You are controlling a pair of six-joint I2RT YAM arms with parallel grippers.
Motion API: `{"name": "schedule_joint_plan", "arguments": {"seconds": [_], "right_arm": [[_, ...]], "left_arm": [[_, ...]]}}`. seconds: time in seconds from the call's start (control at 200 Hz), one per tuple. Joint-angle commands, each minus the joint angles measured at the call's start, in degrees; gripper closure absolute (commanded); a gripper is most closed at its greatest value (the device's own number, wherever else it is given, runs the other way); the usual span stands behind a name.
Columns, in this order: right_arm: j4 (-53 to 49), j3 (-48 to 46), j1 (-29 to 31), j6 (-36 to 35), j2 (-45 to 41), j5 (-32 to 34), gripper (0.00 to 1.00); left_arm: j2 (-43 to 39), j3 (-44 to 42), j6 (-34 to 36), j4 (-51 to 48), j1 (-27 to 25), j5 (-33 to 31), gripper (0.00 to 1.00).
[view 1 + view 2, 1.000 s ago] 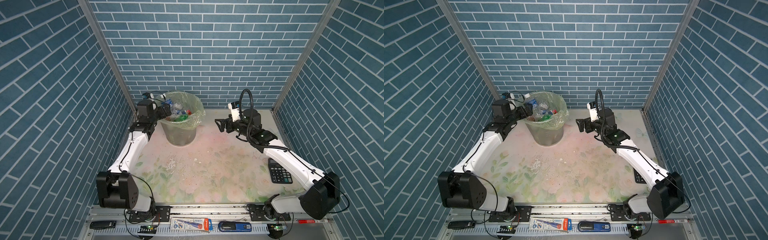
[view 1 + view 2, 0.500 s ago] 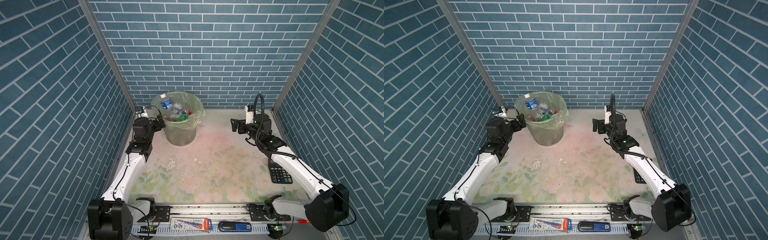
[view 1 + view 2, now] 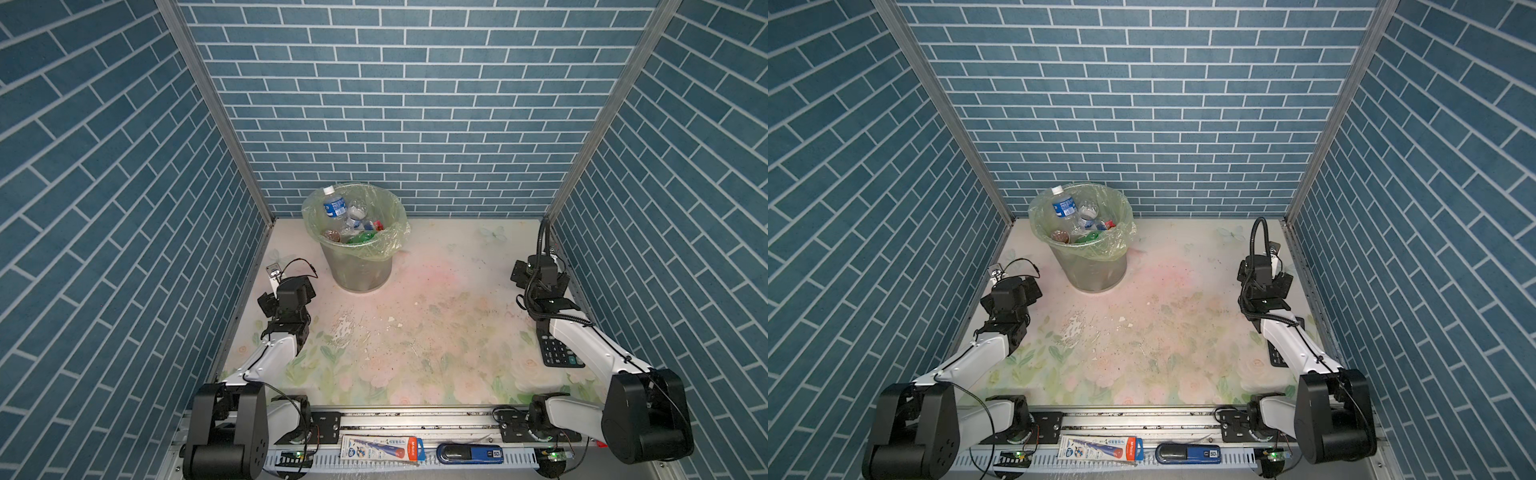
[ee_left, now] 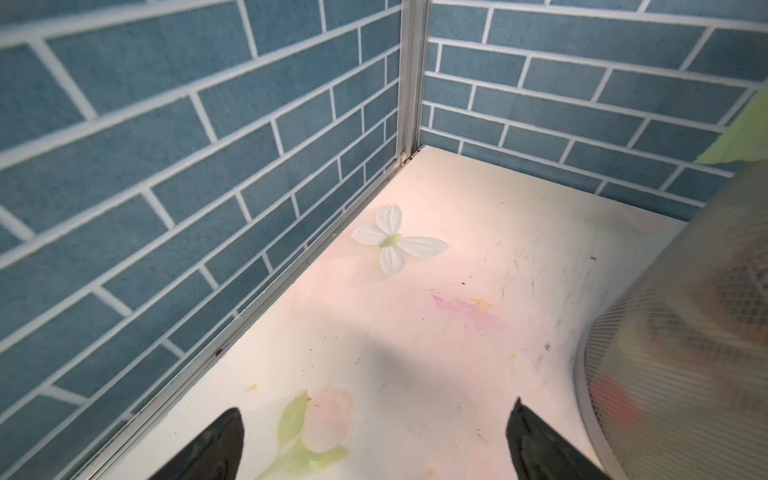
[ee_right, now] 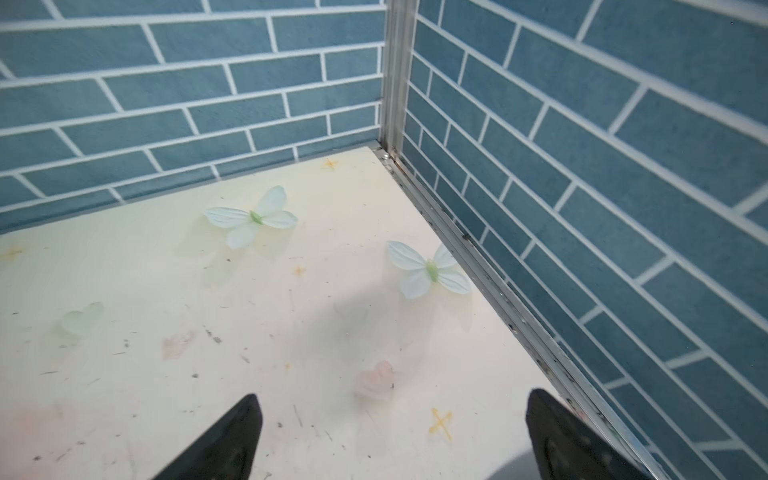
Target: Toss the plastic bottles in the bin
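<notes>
Plastic bottles (image 3: 353,224) lie heaped inside the bin (image 3: 361,270), which stands at the back of the floral table (image 3: 415,332), left of centre and close to the rear brick wall. None show on the table in any view.

At far left, the left gripper (image 4: 376,446) hovers low beside the left wall, nearer the camera than the bin and apart from it. Its two dark fingers (image 4: 220,444) are spread wide with only bare tabletop between them, and the ribbed bin wall (image 4: 685,332) stands just off to one side.

The bin is a round, translucent grey-green tub. A crinkly pale green bag (image 3: 395,237) lines it and folds loosely over the rim. In both top views a clear bottle with a blue label and white cap (image 3: 334,206) (image 3: 1064,206) leans against the far left of the rim, cap uppermost, and pokes above it. Below it sit more clear bottles, a green one (image 3: 361,237), a brown one (image 3: 332,236) and a red cap (image 3: 378,225). Blurred colours show through the bin's wall.

At far right, the right gripper (image 5: 390,440) hangs near the right wall, well apart from the bin. Its fingers (image 5: 232,440) are likewise splayed and hold nothing. A black calculator (image 3: 557,353) lies on the table partly under that arm.
</notes>
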Motion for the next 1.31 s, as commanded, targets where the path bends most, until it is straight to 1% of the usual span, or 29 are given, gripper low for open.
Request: {"name": "schedule_joint_plan", "arguments": {"seconds": [0.0, 0.045, 0.095, 0.14, 0.195, 0.235, 0.285, 0.365, 0.45, 0.52, 0.555, 0.625, 0.695, 0.72, 0.77, 0.815, 0.855, 0.865, 0.88, 0.905, 0.92, 0.97, 1.0, 1.035, 1.08, 1.125, 1.17, 1.22, 1.3], "right_arm": [[12.5, -3.9, -0.2, -4.6, 3.2, 6.2, 0.01], [17.1, -5.8, -0.4, -7.1, 4.9, 7.0, 0.01], [21.6, -7.5, -0.5, -9.2, 6.8, 8.4, 0.01], [25.1, -8.8, -0.6, -11.2, 8.2, 9.1, 0.01], [29.3, -9.9, -0.7, -13.3, 9.5, 9.2, 0.01], [26.9, -8.8, -0.7, -12.8, 9.6, 7.8, 0.01], [26.9, -8.5, -0.8, -13.4, 10.0, 7.6, 0.01], [27.0, -9.5, -1.5, -12.2, 8.8, 6.7, 0.01], [30.8, -13.1, -2.3, -11.6, 6.4, 4.7, 0.01], [33.5, -16.0, -2.9, -10.7, 5.1, 3.4, 0.01], [35.6, -17.4, -3.3, -10.3, 5.7, 3.3, 0.01], [39.9, -19.6, -3.9, -8.5, 8.4, 4.3, 0.01], [51.1, -22.8, -4.2, -9.7, 12.4, 4.8, 0.01], [51.4, -23.1, -4.2, -9.8, 12.1, 4.3, 0.01], [49.3, -23.3, -4.5, -9.0, 11.1, 1.2, 0.01], [52.3, -23.6, -4.4, -10.2, 12.2, 1.1, 0.01], [50.9, -23.4, -4.5, -10.0, 11.7, 0.3, 0.01], [50.4, -23.4, -4.5, -9.8, 11.5, -0.1, 0.01], [50.2, -23.4, -4.5, -9.7, 11.5, -0.3, 0.01], [50.8, -23.4, -4.6, -10.0, 11.8, -0.6, 0.01], [51.3, -23.4, -4.6, -10.4, 12.1, -0.7, 0.01], [51.1, -23.3, -4.6, -10.9, 12.2, -2.5, 0.01], [50.8, -23.1, -4.5, -11.4, 12.4, -4.0, 0.01], [51.1, -22.9, -4.6, -12.5, 13.1, -6.1, 0.01], [50.8, -22.3, -4.6, -13.3, 13.7, -8.8, 0.01], [49.5, -22.0, -4.8, -13.0, 13.5, -9.4, 0.01], [49.5, -22.0, -5.1, -12.7, 13.5, -10.2, 0.02], [49.5, -22.2, -5.5, -12.4, 13.6, -10.7, 0.01], [50.9, -22.9, -6.1, -12.2, 13.8, -12.7, 0.01]], "left_arm": [[1.2, -1.6, 1.3, 8.3, 1.7, -1.1, 0.01], [1.9, -2.2, 1.6, 9.2, 2.1, -1.0, 0.01], [2.9, -4.0, 2.5, 13.1, 2.2, -0.9, 0.01], [3.1, -4.7, 1.6, 13.9, 3.3, 1.4, 0.01], [4.0, -5.8, 2.3, 16.7, 3.6, 2.9, 0.01], [4.6, -6.4, 2.7, 18.3, 3.7, 4.1, 0.01], [5.8, -7.0, 3.2, 20.4, 3.7, 5.2, 0.01], [8.6, -7.4, 3.3, 22.9, 4.1, 6.5, 0.01], [11.4, -6.6, 3.9, 24.1, 4.1, 7.3, 0.01], [11.1, -6.2, 4.2, 22.9, 4.1, 8.5, 0.01], [11.6, -6.4, 4.4, 24.4, 4.1, 8.5, 0.01], [11.4, -6.3, 4.4, 23.4, 4.0, 8.8, 0.01], [11.8, -8.4, 6.5, 28.7, 3.5, 11.3, 0.01], [12.3, -9.3, 7.6, 30.7, 2.8, 12.0, 0.01], [14.3, -10.8, 10.0, 36.0, 1.7, 14.5, 0.01], [18.3, -10.9, 12.5, 40.0, 1.0, 18.0, 0.01], [22.6, -10.4, 14.2, 46.2, 0.8, 20.2, 0.01], [22.2, -10.2, 14.4, 45.8, 0.8, 20.9, 0.01], [20.7, -9.5, 14.0, 42.3, 0.8, 20.9, 0.01], [18.4, -7.9, 13.6, 35.3, 0.6, 19.8, 0.01], [18.4, -7.3, 13.5, 33.6, 0.5, 19.1, 0.01], [21.4, -7.3, 15.2, 38.4, -0.1, 20.3, 0.01], [20.2, -6.3, 15.4, 35.0, -0.4, 20.7, 0.01], [19.8, -4.9, 15.1, 31.1, -0.5, 19.8, 0.01], [20.9, -4.7, 15.8, 32.8, -1.0, 19.1, 0.01], [20.1, -4.1, 15.6, 30.0, -1.2, 18.9, 0.01], [20.8, -4.4, 15.8, 32.1, -1.3, 18.7, 0.01], [20.3, -4.1, 15.6, 30.5, -1.3, 18.7, 0.01], [20.4, -4.3, 15.7, 31.0, -1.3, 18.6, 0.01]]}}
